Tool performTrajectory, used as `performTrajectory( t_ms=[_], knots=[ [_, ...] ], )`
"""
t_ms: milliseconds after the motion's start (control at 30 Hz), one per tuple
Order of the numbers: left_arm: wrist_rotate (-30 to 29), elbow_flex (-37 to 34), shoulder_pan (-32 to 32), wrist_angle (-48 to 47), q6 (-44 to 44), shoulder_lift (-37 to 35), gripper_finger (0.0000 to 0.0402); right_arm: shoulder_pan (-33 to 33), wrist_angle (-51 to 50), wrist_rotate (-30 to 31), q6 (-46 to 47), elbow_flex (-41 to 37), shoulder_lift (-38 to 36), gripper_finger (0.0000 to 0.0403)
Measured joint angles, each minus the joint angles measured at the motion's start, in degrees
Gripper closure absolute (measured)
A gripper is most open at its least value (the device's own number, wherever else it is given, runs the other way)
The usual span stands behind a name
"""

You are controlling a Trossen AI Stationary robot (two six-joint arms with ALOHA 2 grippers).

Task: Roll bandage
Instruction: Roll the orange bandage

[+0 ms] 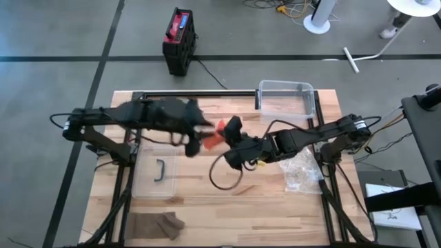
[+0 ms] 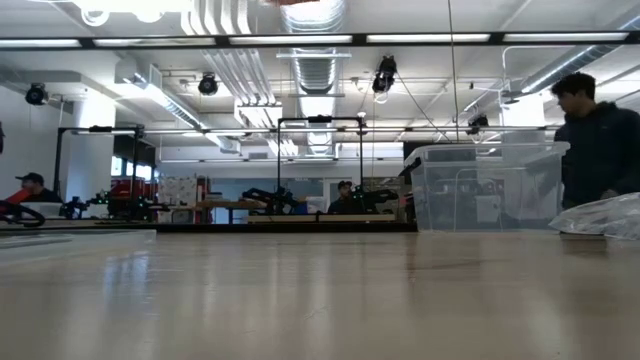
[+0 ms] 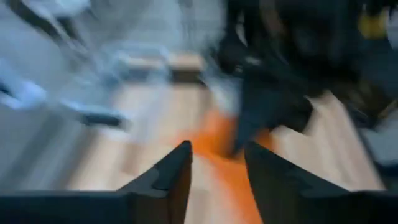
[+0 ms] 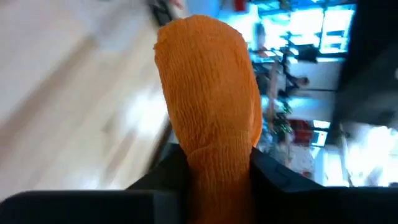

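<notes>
Wooden table (image 1: pixel 227 200), high view: both arms meet at frame centre. Right tool (image 4: pixel 214 168) clamped on orange bandage (image 4: pixel 208 93), fingers pressing both sides. Left tool (image 3: pixel 217 165) narrowly parted, bandage just beyond its tips; grip on it not discernible. Clear bin (image 1: pixel 286 96) at table's upper right.

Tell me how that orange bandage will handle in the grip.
The orange bandage is likely soft and floppy: its crinkled weave bulges and folds where the right gripper pinches it. It probably grips well, since the crepe surface looks rough. It seems light, held off the table.
</notes>
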Motion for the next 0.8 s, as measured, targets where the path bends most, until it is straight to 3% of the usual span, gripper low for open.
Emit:
performTrajectory(
  t_ms=[100,200,333,433,500,667,800],
  knots=[
    [-7.47,-0.32,0.18,-1.38,3.78,-4.86,0.023,1.63,-2.45,-4.16,6.82,-0.15,-2.15,0.0324],
    [-8.99,-3.82,0.06,1.55,6.07,-9.23,0.0205,1.61,-5.66,-10.92,18.12,0.03,-7.7,0.0327],
    [-2.58,-15.6,-0.2,17.78,7.47,-15.49,0.0184,0.4,-7.65,-25.8,31.54,-1.02,-13.63,0.0325],
    [5.22,-27.67,-0.27,38.94,8.76,-17.41,0.0177,-1.3,-6.17,-38.45,37.97,-2.84,-17.51,0.0325],
    [10.17,-35.4,-0.48,52.42,10.56,-16.5,0.0175,-2.37,-2.52,-43.23,40.94,-4.34,-20.18,0.0328],
    [12.43,-44.98,-0.76,83.1,16.83,-8.58,0.0175,-4.75,2.5,-44.57,47.23,-7.78,-22.75,0.0326],
    [11.77,-45.33,-0.49,92.98,16.88,-1.89,0.0183,-6.81,3.58,-37.13,50.5,-8.69,-22.63,0.0323]
  ],
)
